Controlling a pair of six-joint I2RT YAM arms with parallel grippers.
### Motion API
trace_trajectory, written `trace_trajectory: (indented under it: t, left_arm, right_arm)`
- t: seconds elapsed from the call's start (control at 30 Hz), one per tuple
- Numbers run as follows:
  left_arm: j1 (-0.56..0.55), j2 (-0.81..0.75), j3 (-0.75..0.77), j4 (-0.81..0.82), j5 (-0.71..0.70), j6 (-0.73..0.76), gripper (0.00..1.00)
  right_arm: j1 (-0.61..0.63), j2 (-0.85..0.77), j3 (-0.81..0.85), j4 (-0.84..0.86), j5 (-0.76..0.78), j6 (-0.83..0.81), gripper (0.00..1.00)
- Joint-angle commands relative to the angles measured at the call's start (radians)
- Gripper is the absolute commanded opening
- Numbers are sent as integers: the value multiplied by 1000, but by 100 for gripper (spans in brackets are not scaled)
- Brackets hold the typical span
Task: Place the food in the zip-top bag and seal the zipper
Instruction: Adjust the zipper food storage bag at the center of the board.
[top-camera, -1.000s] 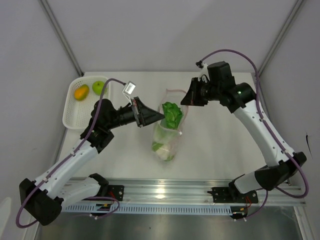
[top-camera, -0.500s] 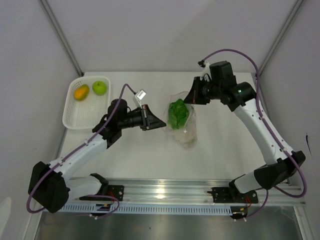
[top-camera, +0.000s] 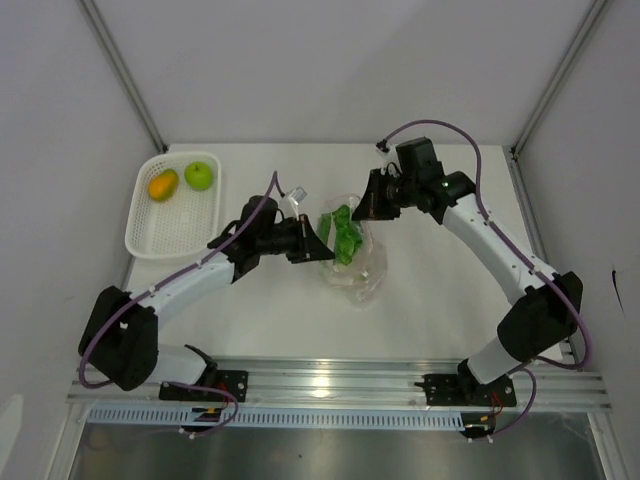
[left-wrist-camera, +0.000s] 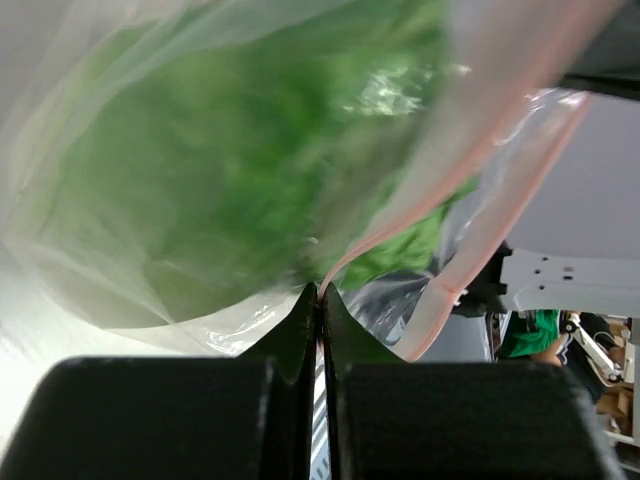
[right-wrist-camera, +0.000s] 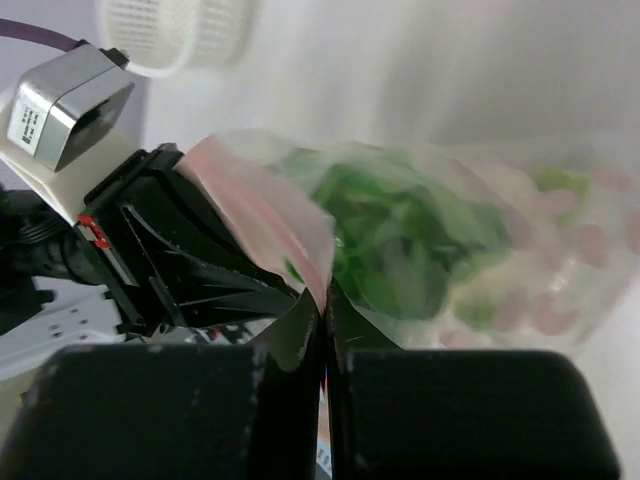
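Left end effector (left-wrist-camera: 320, 296): fingers together, clamped on the film of the bag (top-camera: 364, 276) at the left end of its mouth. One lip of the zipper (left-wrist-camera: 472, 222) runs down into the closed tips.
Right end effector (right-wrist-camera: 323, 296): fingers together, clamped on the opposite end of the mouth, with the pink strip meeting the tips.
Spacing: the two end effectors face each other across the mouth, close together, with the cabbage (top-camera: 345, 232) between them.
Bag position: mid-table, held at the mouth by both arms, with its lower end toward the near edge. Contact with the table (top-camera: 455, 295) cannot be told.
Bag axis: long axis runs far to near, with the near end drifting slightly right. The mouth points to the far side and up.
Zipper state: the lips stand apart, unsealed.
Contents: cabbage just under the mouth; a paler piece lies lower, blurred.
Basket (top-camera: 165, 235): far-left corner, well apart from the bag. It holds the apple (top-camera: 199, 176) and the mango (top-camera: 162, 185) side by side.
Edges: rail (top-camera: 330, 380) along the near side, walls left and right.
Open room: bare table shows right of the bag and between the bag and the rail. The left arm crosses the left side.
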Motion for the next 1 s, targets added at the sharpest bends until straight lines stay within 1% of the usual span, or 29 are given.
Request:
trace_trajectory:
  t: [0.0,0.03,0.07,0.1,0.17,0.23,0.3,0.37,0.4,0.47,0.5,0.53,0.57,0.6,0.63,0.67,0.73,0.8,0.83,0.87,0.93,0.97]
  left_arm:
    - [-9,-3,36,-21,35,38,1]
    - [-21,-49,74,-30,15,51,1]
    - [-34,-69,130,-59,-11,71,1]
    - [-64,-101,161,-91,-53,109,1]
    - [-104,-132,249,-116,-68,133,1]
    - [-118,-175,261,-99,-70,127,1]
    - [-121,-196,240,-81,-73,96,1]
    - [-123,-212,179,-88,-111,96,1]
    - [-118,-210,159,-105,-133,96,0]
    - [-98,-180,94,-114,-162,82,1]
    - [-89,-160,15,-102,-162,76,1]
    - [-78,-137,-8,-84,-141,68,0]
    - [-59,-81,-30,-59,-119,58,1]
    - [-51,-53,-80,-36,-101,53,1]
    - [-45,-28,-88,12,-87,47,1]
    - [-32,-10,-95,28,-55,33,1]
    - [-29,-14,-85,51,-38,24,1]
    - [-31,-87,-46,39,-50,27,1]
    - [-32,-113,-3,18,-55,30,0]
    - [-31,-140,57,-34,-56,44,1]
    - [-34,-213,108,-76,-62,54,1]
    - [-40,-238,167,-96,-74,64,1]
  right_arm:
    - [-3,-21,133,-72,118,-52,0]
    - [-3,-25,222,-106,149,-85,0]
    - [-3,-29,268,-137,211,-98,0]
    - [-3,-32,311,-194,236,-107,0]
    - [-3,-53,411,-243,258,-121,0]
    - [-3,-76,433,-240,241,-103,0]
    - [-3,-102,407,-208,183,-86,0]
    - [-3,-114,343,-164,143,-58,0]
    - [-3,-116,256,-118,132,-47,0]
    - [-3,-102,166,-58,96,-30,0]
    - [-3,-90,73,-35,83,-24,0]
    - [-3,-61,36,-21,83,-20,0]
    - [-3,-46,4,-1,85,-11,0]
    - [-3,-30,-38,8,80,-7,0]
    - [-2,-3,-44,14,74,-7,0]
    - [-2,5,-41,10,73,-10,0]
    - [-2,7,10,-9,77,-21,0]
    - [0,-10,77,-54,108,-44,0]
    - [0,-16,115,-76,117,-50,0]
    - [0,-25,199,-120,126,-58,0]
    - [3,-39,274,-151,125,-61,0]
    - [4,-64,325,-159,123,-58,0]
